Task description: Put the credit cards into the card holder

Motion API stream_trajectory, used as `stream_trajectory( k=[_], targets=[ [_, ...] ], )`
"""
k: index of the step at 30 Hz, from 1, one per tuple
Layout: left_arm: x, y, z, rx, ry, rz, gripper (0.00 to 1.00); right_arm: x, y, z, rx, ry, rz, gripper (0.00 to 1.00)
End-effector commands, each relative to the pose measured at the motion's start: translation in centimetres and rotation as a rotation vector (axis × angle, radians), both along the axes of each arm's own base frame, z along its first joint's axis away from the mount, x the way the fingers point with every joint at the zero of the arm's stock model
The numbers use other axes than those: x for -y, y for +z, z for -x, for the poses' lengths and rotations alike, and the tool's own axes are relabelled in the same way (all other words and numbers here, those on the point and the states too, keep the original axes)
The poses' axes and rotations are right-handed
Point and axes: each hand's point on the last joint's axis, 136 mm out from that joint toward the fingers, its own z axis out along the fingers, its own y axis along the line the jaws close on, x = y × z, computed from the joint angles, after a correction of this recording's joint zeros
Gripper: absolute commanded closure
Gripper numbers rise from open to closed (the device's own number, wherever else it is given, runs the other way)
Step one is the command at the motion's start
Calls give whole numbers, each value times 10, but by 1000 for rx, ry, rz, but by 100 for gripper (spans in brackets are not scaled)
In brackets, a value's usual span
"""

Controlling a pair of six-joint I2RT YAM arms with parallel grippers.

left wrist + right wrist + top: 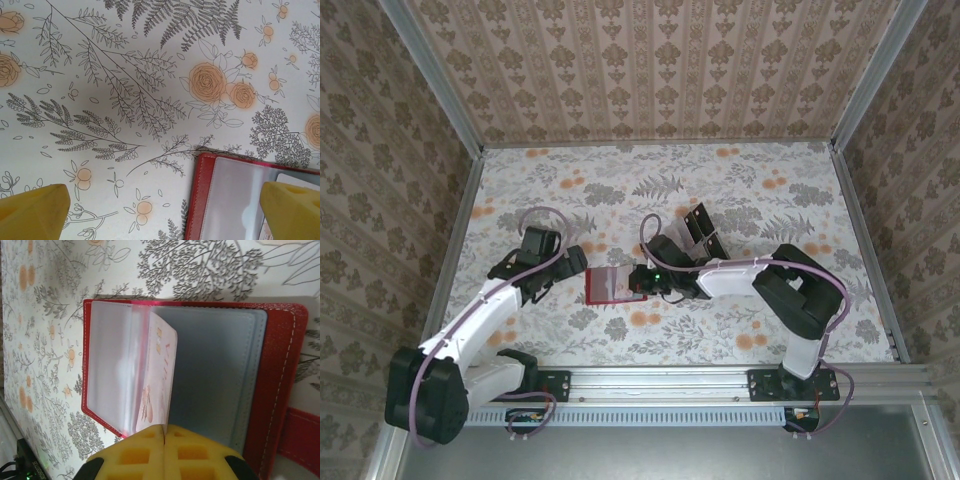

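Observation:
The red card holder (pixel 606 285) lies open on the floral table between the two arms, its clear sleeves facing up (pixel 280 365). My right gripper (pixel 164 432) is shut on a thin credit card (pixel 160 375) standing on edge among the sleeves; the card's face looks pale with orange marks. In the top view that gripper (pixel 645 281) sits at the holder's right edge. My left gripper (pixel 165 215) is open just left of the holder (pixel 201 200), one yellow fingertip (pixel 292 210) over its corner, the other over bare table. More black credit cards (pixel 698 224) lie behind the right arm.
The table (pixel 770 190) is walled on three sides by patterned panels. A metal rail (pixel 660 382) with the arm bases runs along the near edge. The right arm's elbow (pixel 800 285) takes up the right middle.

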Motion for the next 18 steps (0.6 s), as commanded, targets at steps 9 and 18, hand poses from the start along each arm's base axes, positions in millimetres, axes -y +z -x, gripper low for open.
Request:
stream_trajectory(
  k=[9, 18],
  targets=[
    [22, -8, 5, -27, -120, -49, 0, 8, 0, 15, -46, 85, -12, 100],
    [41, -28, 13, -76, -257, -231, 0, 5, 40, 9, 22, 47, -128, 100]
  ],
)
